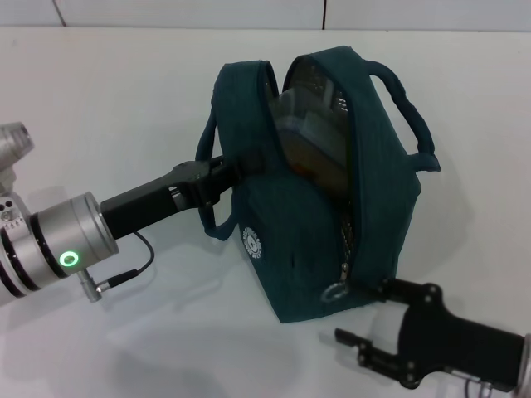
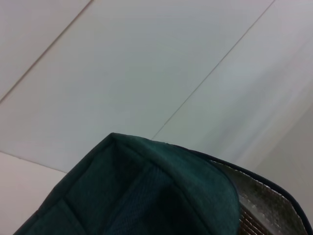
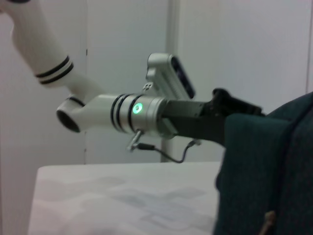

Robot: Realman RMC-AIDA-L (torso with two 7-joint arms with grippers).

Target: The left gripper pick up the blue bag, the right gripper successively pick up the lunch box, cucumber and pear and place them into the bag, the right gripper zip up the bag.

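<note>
White tabletop (image 1: 124, 99), blue bag (image 1: 290, 224) upright, soft. Left gripper (image 1: 228, 170) clenched on bag fabric; right gripper (image 1: 373, 319) spread beside ring zip pull (image 1: 334, 293), best gripped there.

the blue bag (image 1: 323, 207) stands upright mid-bench, dark teal, zip gaping toward twelve o'clock, ring pull low at six. the lunch box (image 1: 303, 120) sits inside, tilted against foil.
</note>
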